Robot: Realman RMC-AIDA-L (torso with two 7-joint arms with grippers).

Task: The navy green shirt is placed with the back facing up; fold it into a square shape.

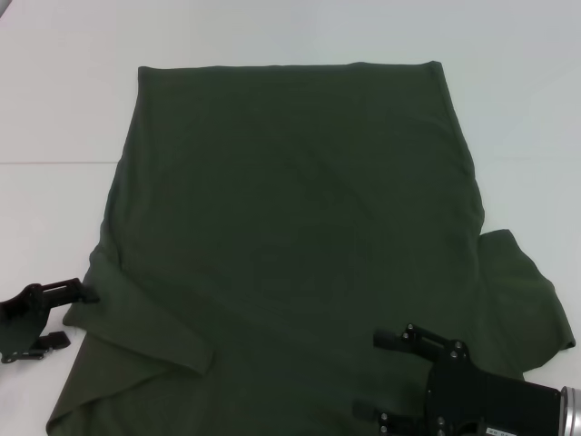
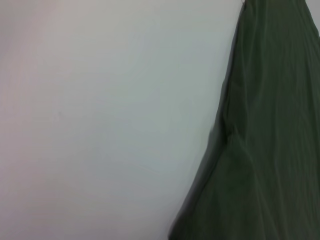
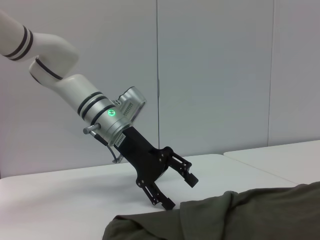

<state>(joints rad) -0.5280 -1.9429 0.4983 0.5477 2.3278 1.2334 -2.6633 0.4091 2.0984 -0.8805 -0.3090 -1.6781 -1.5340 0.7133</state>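
On the left, the left tool point(image 1: 68, 313) sits low on the white worktop point(image 1: 54, 109), right at the shirt's left edge. In the right wrist view the same tool point(image 3: 175, 189) has its two black fingers spread apart with nothing between them, and the lower fingertip is down by the cloth edge. It is not holding anything.

The navy green shirt point(image 1: 290, 236) lies flat in the middle of the worktop. It is plain on top (no letters show, so the back looks to be up). Its long way runs from the robot out to the far side, and the straight hem is at the far end. So the neck end should be near the robot, but that part is cut off from view. The left sleeve point(image 1: 136, 331) is already folded in over the body. The right sleeve point(image 1: 526, 300) is spread out flat on the worktop.

On the right, the right tool point(image 1: 381, 377) is over the near part of the shirt, a bit right of the middle, pointing left. Its fingers look parted and empty.

The shirt lies to the right of the left tool and under the right tool. The right arm is nearer to the sleeve that is spread out. I think the next job is gripping the shirt's left edge with the left tool, and the right tool would have to go out to the right to reach the spread sleeve.
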